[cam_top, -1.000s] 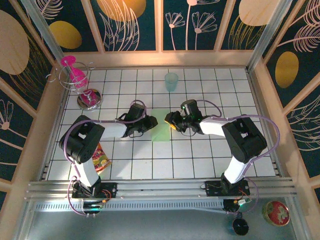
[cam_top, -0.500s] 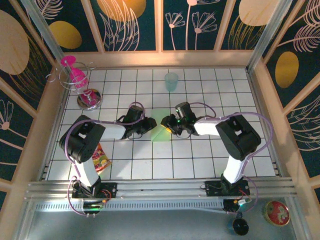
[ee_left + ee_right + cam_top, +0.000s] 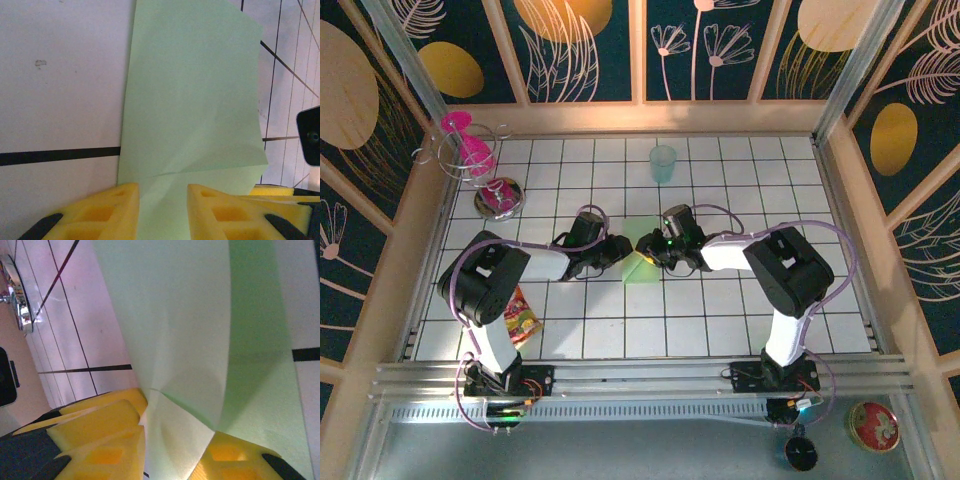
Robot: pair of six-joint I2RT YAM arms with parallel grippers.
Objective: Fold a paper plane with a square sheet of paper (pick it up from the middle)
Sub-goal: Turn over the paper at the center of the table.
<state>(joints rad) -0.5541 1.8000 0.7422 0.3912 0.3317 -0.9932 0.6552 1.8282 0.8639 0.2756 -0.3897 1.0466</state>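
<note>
The square sheet of paper (image 3: 642, 266), light green and partly folded, lies mid-table between both grippers. In the left wrist view the paper (image 3: 190, 100) lies flat with a creased flap. My left gripper (image 3: 624, 250) (image 3: 162, 187) is open, its yellow fingers resting on the sheet's near edge with paper showing in the gap. My right gripper (image 3: 647, 249) (image 3: 180, 415) is open at the opposite edge, and a raised, buckled flap of the paper (image 3: 175, 315) spans between its fingers. The paper plane is not made yet.
A translucent teal cup (image 3: 663, 162) stands behind the paper. A metal bowl (image 3: 498, 197) and a wire stand with a pink glass (image 3: 470, 150) sit at the back left. A snack packet (image 3: 523, 318) lies by the left arm's base.
My right gripper moved left onto the paper's edge and its jaws narrowed, lifting a flap. The left gripper shifted slightly left and kept its opening.
</note>
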